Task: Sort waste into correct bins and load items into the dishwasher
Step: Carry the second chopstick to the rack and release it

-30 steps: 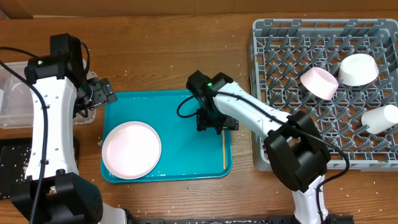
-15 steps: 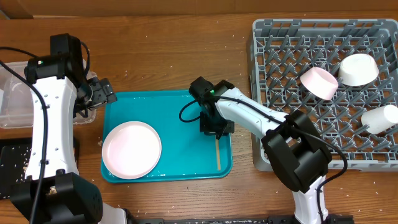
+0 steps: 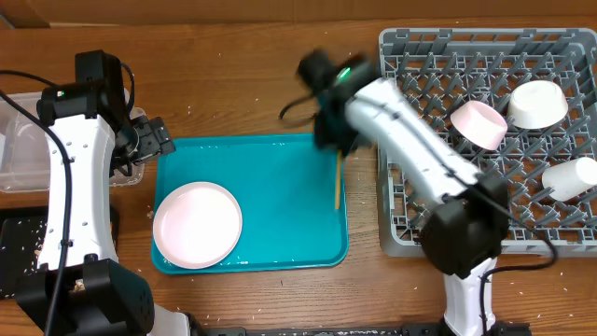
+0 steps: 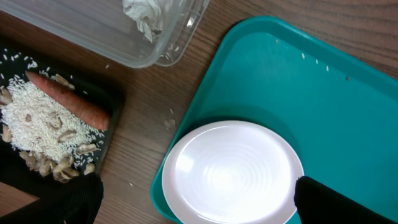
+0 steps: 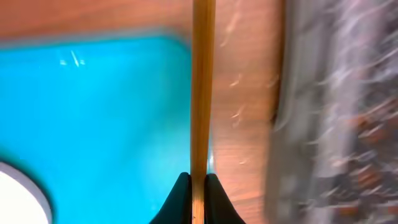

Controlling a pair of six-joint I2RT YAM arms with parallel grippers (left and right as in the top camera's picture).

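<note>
My right gripper (image 3: 334, 145) is shut on a thin wooden chopstick (image 3: 337, 182), which hangs over the right edge of the teal tray (image 3: 280, 187), just left of the grey dish rack (image 3: 410, 187). In the right wrist view the chopstick (image 5: 202, 93) runs straight up from the pinched fingertips (image 5: 181, 193). My left gripper (image 4: 199, 208) is open above the large white plate (image 4: 233, 171) on the tray. The clear tub (image 4: 112, 46) holds a crumpled paper towel (image 4: 143, 15). The black tray (image 4: 115, 102) holds white rice (image 4: 37, 121) and an orange carrot (image 4: 68, 104).
The rack holds a pink bowl (image 3: 478, 124), a white bowl (image 3: 536, 104) and a small cup (image 3: 569, 177). The clear tub (image 3: 19, 154) and black tray (image 3: 19, 247) sit at the table's left edge. Rice grains dot the wood beside the teal tray.
My right gripper shut on the chopstick lying on the teal tray and lifted it up and back toward the rack's left side. The left arm has not moved.
</note>
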